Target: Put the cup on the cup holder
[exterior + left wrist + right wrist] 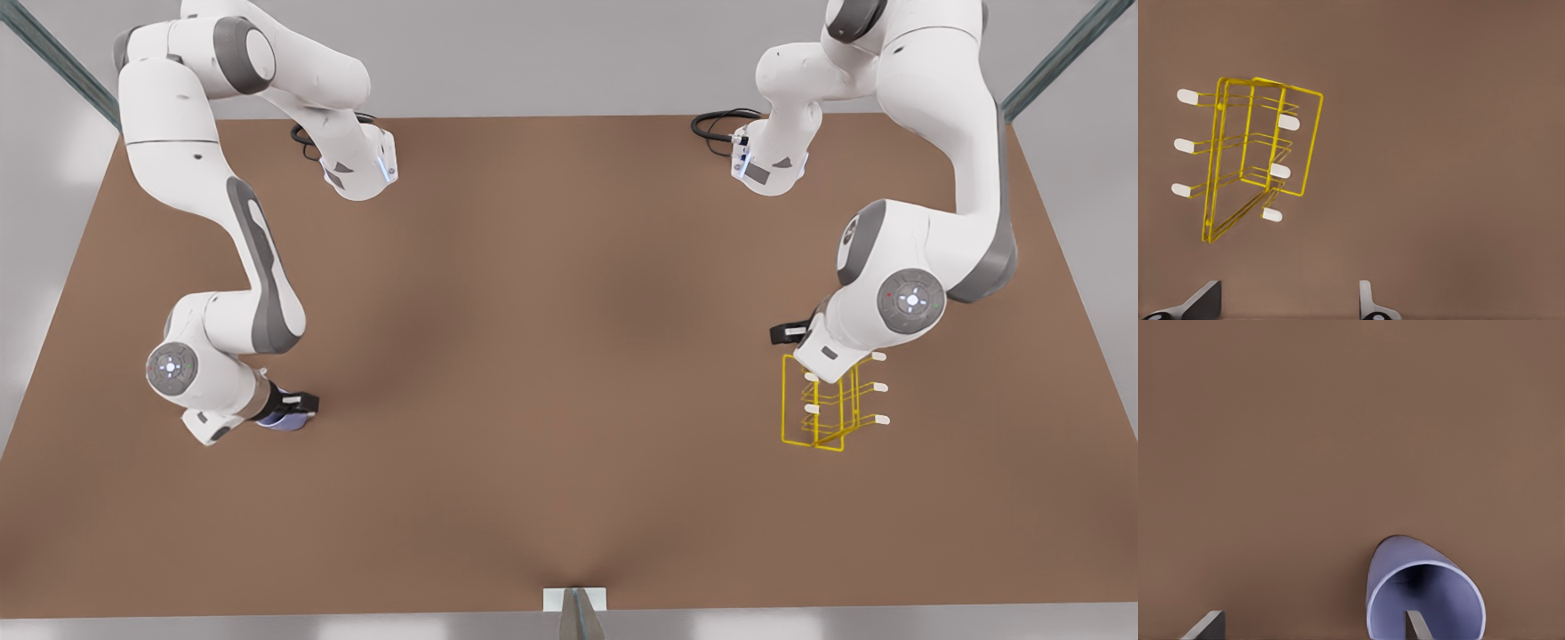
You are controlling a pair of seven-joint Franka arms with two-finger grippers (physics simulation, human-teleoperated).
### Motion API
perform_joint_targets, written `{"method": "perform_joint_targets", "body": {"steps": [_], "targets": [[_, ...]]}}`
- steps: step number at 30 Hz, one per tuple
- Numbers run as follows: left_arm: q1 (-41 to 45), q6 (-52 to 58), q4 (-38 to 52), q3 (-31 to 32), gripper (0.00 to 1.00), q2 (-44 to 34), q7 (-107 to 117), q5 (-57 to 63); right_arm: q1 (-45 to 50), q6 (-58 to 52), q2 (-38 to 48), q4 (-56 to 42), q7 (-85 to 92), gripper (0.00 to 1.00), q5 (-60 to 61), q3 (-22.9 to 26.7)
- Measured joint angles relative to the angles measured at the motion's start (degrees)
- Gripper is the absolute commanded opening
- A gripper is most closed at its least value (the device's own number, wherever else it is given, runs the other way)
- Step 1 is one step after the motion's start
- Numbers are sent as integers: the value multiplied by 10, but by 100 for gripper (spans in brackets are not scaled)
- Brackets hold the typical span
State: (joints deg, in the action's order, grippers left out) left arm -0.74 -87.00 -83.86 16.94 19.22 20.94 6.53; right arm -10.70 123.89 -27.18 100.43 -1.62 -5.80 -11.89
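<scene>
Front view first: the right gripper [298, 411] is down at the desk [551, 373] on the front view's left, right at the cup [283, 420], which peeks out lavender-blue beneath the wrist. The left gripper [791, 335] hangs over the cup holder [822, 404] on the front view's right, well apart from the cup. How the jaws stand is hard to tell from here.

Left wrist view: the cup holder [1258, 157] stands on the bare desk, yellow wire frame with white-capped prongs sticking out to both sides. The left gripper [1288, 303] is wide open and holds nothing; this arm waits.

Right wrist view: the cup [1421, 590] stands upright, mouth toward the camera. The right gripper [1315, 625] is spread wide; one finger [1417, 625] sits at the cup's mouth, seemingly inside the rim, the other well off to the side. Nothing is gripped yet.

So the step in hand looks like the grasp. Next, the jaws should close on the cup's wall, lift, and carry it across to a prong.
</scene>
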Motion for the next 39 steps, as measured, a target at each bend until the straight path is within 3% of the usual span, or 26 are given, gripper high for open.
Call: {"method": "perform_joint_targets", "body": {"steps": [8, 39], "targets": [[0, -2, -7, 0, 100, 8, 3, 4, -16, 58, 28, 71, 3, 100, -9, -2], [4, -11, -12, 0, 100, 40, 9, 7, -40, 140, -13, 113, 9, 100, -54, -3]]}}
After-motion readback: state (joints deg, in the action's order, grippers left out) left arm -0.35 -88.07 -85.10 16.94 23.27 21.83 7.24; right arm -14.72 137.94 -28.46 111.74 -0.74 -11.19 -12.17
